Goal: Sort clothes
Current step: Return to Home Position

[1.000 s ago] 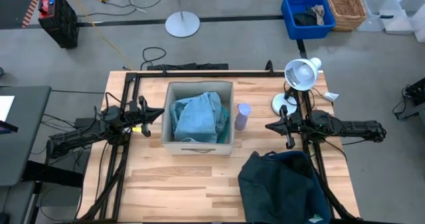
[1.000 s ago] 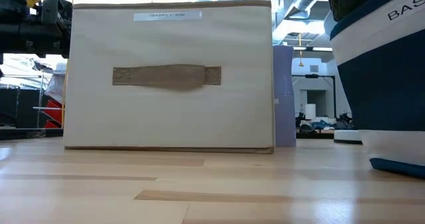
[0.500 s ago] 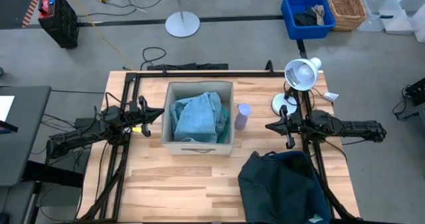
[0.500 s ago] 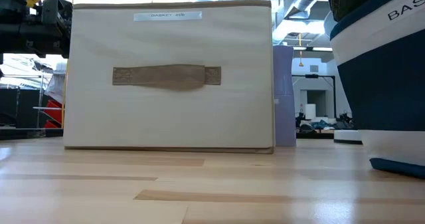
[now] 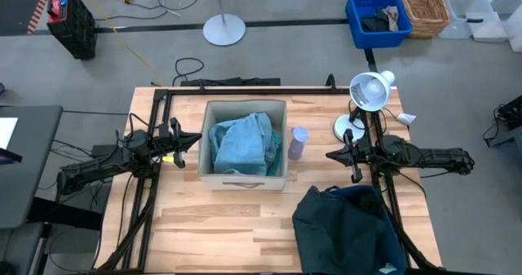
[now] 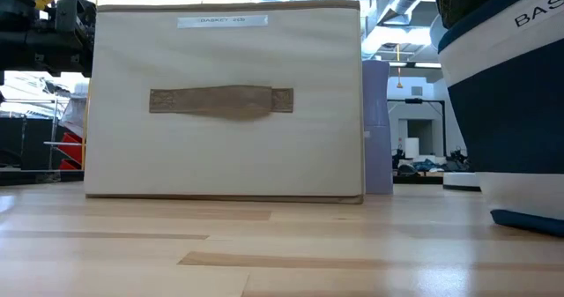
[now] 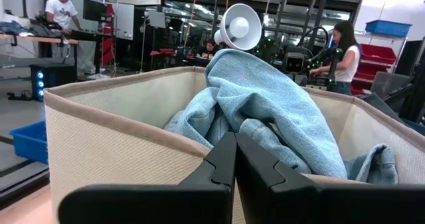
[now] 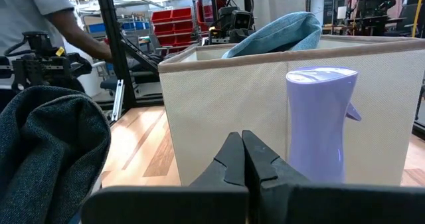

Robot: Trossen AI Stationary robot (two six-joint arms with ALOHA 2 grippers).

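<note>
Homing, judged nearly done: left gripper (image 5: 186,142) (centre left) and right gripper (image 5: 334,154) (centre right) are pressed together, empty. Pale blue garment (image 5: 242,143) is heaped in central beige box (image 5: 245,105); only parking is required.

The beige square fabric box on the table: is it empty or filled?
Filled. The beige square fabric box holds a crumpled pale blue fabric garment, which rises above its rim in both wrist views.
</note>
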